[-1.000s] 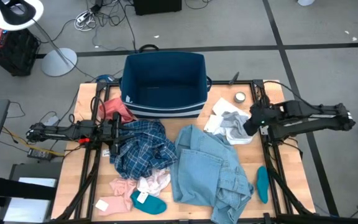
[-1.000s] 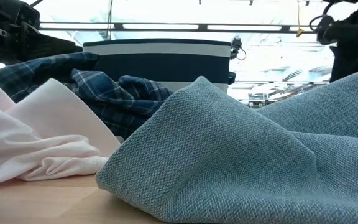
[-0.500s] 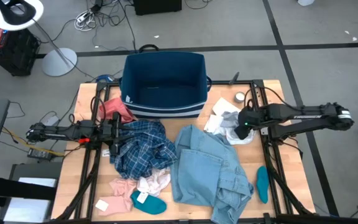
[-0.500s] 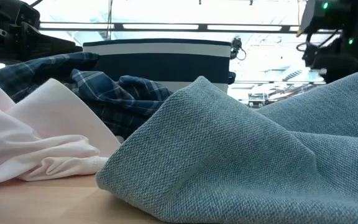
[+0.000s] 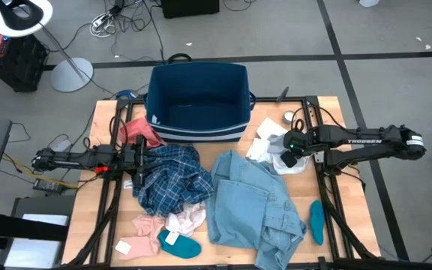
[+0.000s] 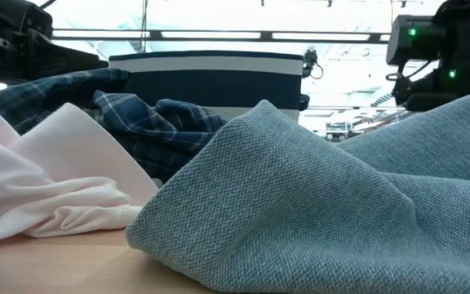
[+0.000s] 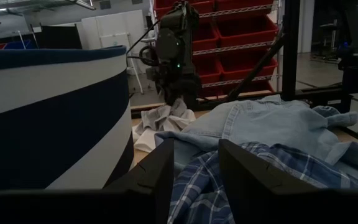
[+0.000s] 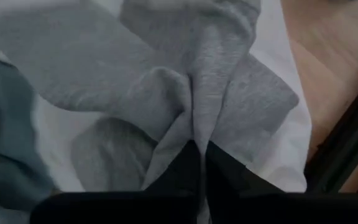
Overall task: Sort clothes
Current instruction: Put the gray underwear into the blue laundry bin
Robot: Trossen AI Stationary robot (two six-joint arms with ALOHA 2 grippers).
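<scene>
A white and grey garment (image 5: 270, 144) lies crumpled on the table's right half, and my right gripper (image 5: 286, 148) is down on it, shut on a grey fold. The light blue denim shirt (image 5: 253, 202) is spread across the middle. The blue plaid shirt (image 5: 171, 176) is heaped to its left. My left gripper (image 5: 136, 161) waits open at the plaid shirt's left edge, its fingers (image 7: 160, 177) standing over the plaid cloth. A coral-red piece (image 5: 142, 133), pale pink pieces (image 5: 147, 223) and teal socks (image 5: 178, 244) lie loose on the table. My right gripper pinches a raised grey fold (image 8: 199, 118) of the white and grey garment between its two fingers. They come from above, pointing down. The fold runs up from between the fingertips, and the garment's other parts (image 8: 104, 68) lie crumpled on the table.
The dark blue bin (image 5: 197, 129) with white stripes stands open at the table's far middle. A small round tin (image 5: 289, 118) sits just beyond the right gripper. Another teal sock (image 5: 316, 221) lies near the right front. Black frame rails (image 5: 328, 195) run along both sides.
My right gripper has come down from above the white and grey garment onto it. The clothes lie as before.
</scene>
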